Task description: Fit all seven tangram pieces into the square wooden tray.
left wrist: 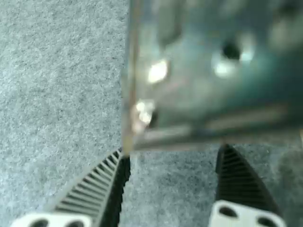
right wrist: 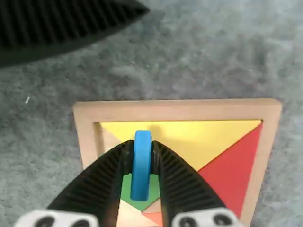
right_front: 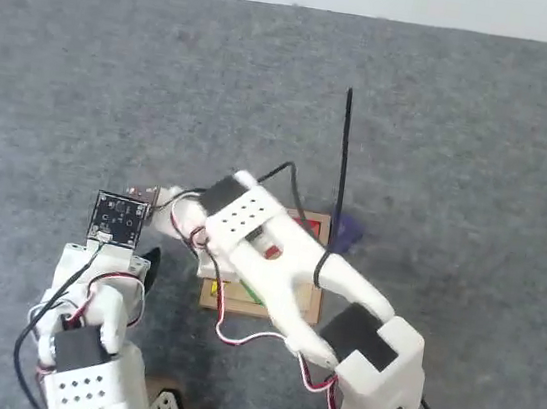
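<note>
Left arm (right_front: 94, 342): stands at the near left edge, folded upright, wrist tipped down toward the grey carpet (right_front: 464, 139) just left of the tray.

Left gripper (left wrist: 173, 155): jaws spread wide and holding nothing, with bare carpet between the two black ribbed fingers (left wrist: 102, 187). A blurred teal, shiny body (left wrist: 213, 71) sits close to the lens above the fingertips; cannot tell what it is.

Tray (right wrist: 175, 109): square, wooden, flat on the carpet in the middle of the table, between the two arms. Inside it are a yellow triangle (right wrist: 189, 137) along the left rim, a red triangle (right wrist: 234, 165) against one side, and a green piece (right wrist: 156, 196) under the jaws.

Right gripper (right wrist: 142, 147): pointing down over the tray's left part, jaws clamped on a blue piece (right wrist: 142, 165) held on edge above the yellow triangle.

Right arm (right_front: 285, 267): rises from the near right and stretches diagonally left across the tray, covering most of it in the high view.

Purple piece (right_front: 347, 232): on the carpet just beside the tray's far right corner, outside the tray.
</note>
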`<state>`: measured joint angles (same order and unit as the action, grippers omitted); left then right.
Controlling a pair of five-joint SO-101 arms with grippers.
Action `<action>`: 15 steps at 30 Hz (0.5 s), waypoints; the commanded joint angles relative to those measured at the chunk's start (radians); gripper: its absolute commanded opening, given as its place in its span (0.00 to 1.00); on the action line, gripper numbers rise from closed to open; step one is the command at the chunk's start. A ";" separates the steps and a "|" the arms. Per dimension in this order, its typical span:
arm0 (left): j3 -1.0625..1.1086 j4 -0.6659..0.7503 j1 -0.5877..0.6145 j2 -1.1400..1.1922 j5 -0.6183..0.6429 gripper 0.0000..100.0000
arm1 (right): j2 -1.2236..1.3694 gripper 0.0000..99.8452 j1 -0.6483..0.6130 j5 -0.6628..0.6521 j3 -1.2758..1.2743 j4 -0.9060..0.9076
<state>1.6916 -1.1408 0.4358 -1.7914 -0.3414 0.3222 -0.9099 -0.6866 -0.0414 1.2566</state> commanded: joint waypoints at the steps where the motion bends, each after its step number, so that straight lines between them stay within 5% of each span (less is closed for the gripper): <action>1: -0.007 0.003 0.000 0.003 -0.011 0.28 | -0.007 0.01 -0.007 -0.014 0.002 -0.005; 15: -0.007 0.003 0.000 0.003 -0.011 0.28 | -0.008 0.01 -0.031 -0.064 -0.069 -0.002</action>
<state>1.6916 -1.1408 0.4358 -1.7914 -0.3414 0.3299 -0.9237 -0.7327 -0.1089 1.2566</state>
